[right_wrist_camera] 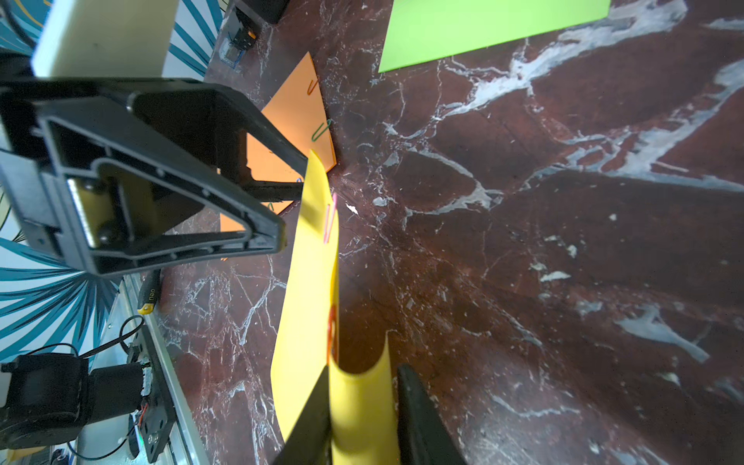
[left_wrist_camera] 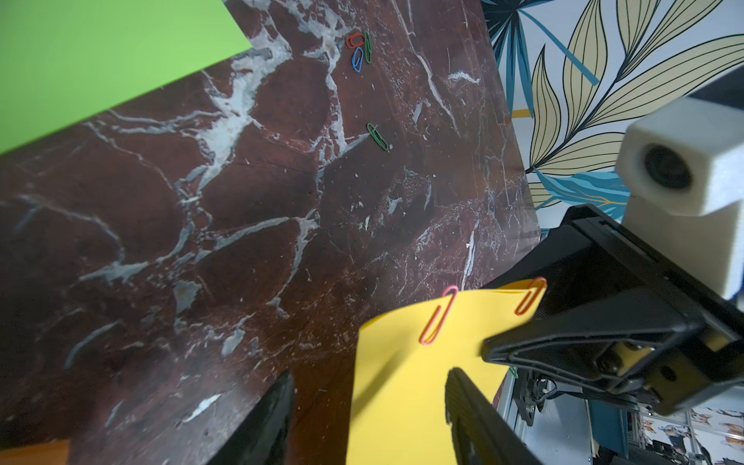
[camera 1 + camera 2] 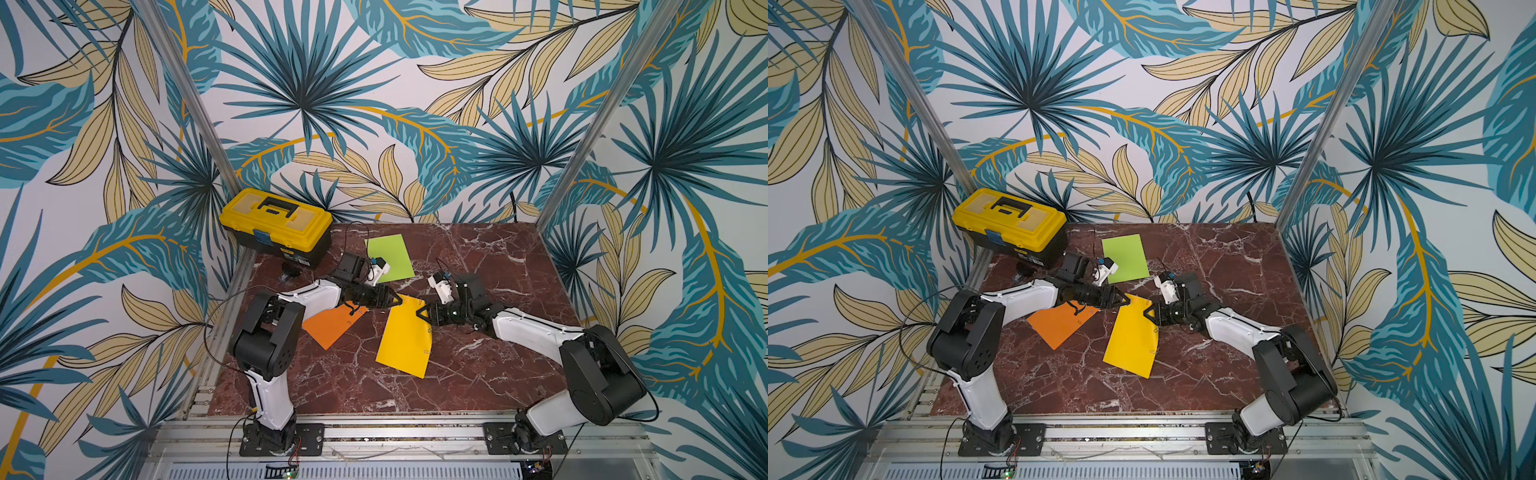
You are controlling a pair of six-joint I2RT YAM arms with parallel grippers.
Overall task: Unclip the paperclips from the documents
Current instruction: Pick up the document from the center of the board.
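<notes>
Our right fingers [image 1: 310, 418] pinch the floppy yellow sheet [image 3: 405, 336], one edge raised off the table [image 3: 478, 374]. Our left fingers [image 2: 479, 422] stand open by its pink paperclip [image 2: 439, 316], probably slippery wire, best taken by its loop.

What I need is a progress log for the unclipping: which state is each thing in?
yellow sheet: one end lifted and curled, pink clip and orange clip still on.
orange sheet: flat, green clip still on.
green sheet: flat, no clip visible.
loose paperclips: four lying on the table.
toolbox: closed.
left gripper: open at the yellow sheet's edge.
right gripper: shut on the yellow sheet.
</notes>
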